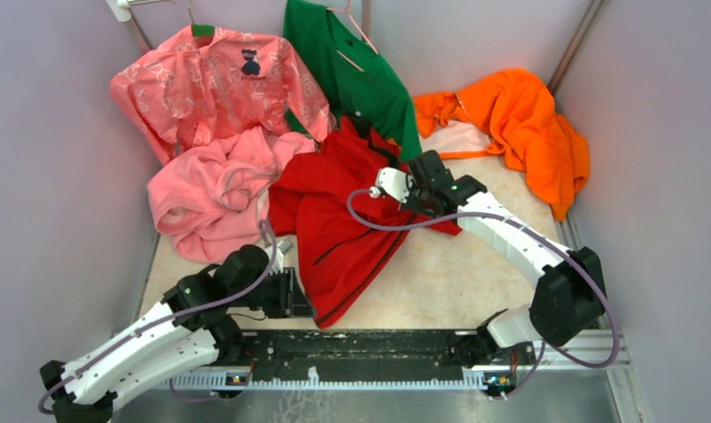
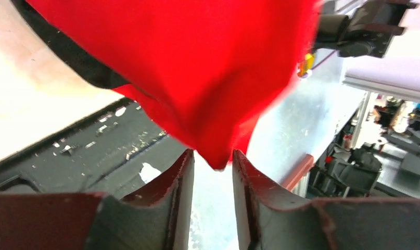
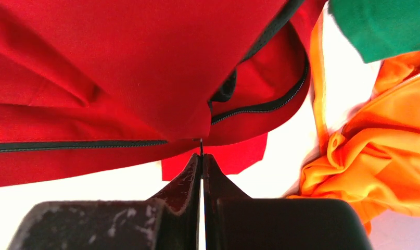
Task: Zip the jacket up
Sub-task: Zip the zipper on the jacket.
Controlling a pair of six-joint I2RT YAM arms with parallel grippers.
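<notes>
The red jacket (image 1: pixel 334 220) lies slantwise in the middle of the table, its dark front zipper (image 3: pixel 77 145) running along the lower hem side. My right gripper (image 1: pixel 380 189) is at the jacket's upper part, shut (image 3: pixel 201 156) on the thin dark zipper pull (image 3: pixel 201 147); beyond it the zipper's teeth (image 3: pixel 265 107) part around dark lining. My left gripper (image 1: pixel 300 293) is at the jacket's bottom hem near the table's front edge. Its jaws (image 2: pixel 213 159) stand apart, and a corner of the red jacket (image 2: pixel 197 67) hangs loose between the fingertips.
A pink fleece garment (image 1: pixel 212 189) is bunched at the left, with a pink patterned shirt (image 1: pixel 215 84) and a green shirt (image 1: pixel 356 70) on hangers behind. An orange garment (image 1: pixel 519 123) lies back right, close to my right gripper (image 3: pixel 374 151). A black rail (image 1: pixel 360 348) borders the front.
</notes>
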